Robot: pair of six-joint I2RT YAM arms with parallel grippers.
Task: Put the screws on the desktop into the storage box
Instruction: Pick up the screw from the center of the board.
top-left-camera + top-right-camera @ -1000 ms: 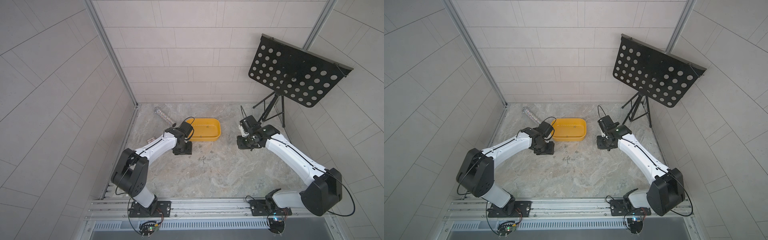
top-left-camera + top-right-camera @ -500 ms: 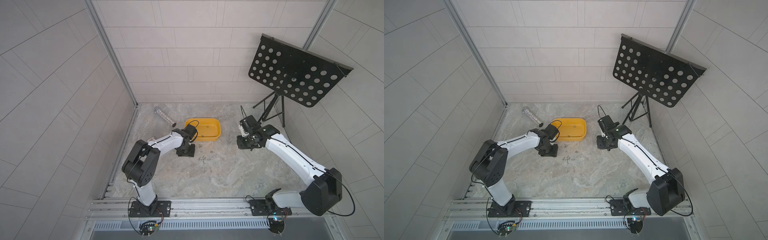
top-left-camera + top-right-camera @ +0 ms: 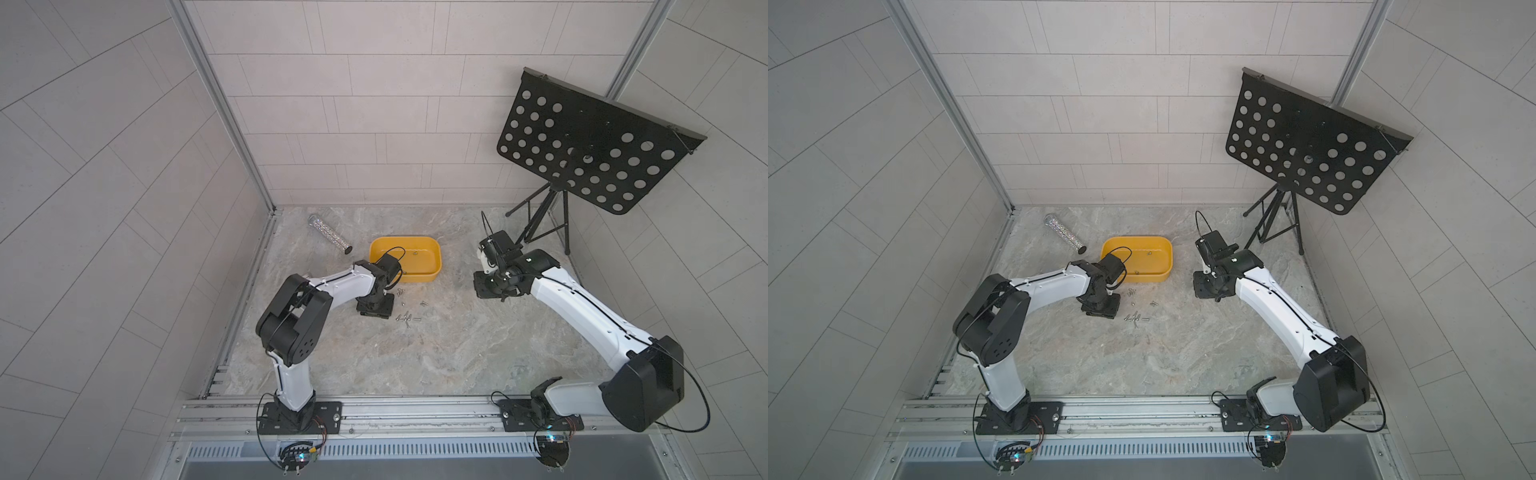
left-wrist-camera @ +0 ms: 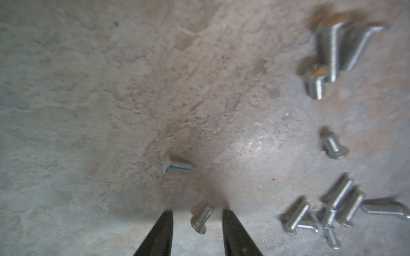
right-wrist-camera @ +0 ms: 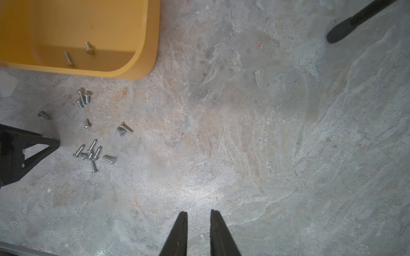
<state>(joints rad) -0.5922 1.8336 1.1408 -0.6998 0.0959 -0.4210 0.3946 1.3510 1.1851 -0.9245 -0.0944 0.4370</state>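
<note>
Tally on the grey marble-patterned desk.
Roughly fifteen tiny silver-grey metal screws loose, two more in the one shallow yellow plastic storage box; one glittery silver tube; one black perforated music stand; one left claw and one right claw.

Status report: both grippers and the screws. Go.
Left gripper open, straddling one screw on desktop. Right gripper open, empty. Storage box holds two screws; loose screws beside it. Nothing blocking.

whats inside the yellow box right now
Two screws lie apart on the floor of the box. The left arm covers one corner in both top views, so anything there is hidden.
</note>
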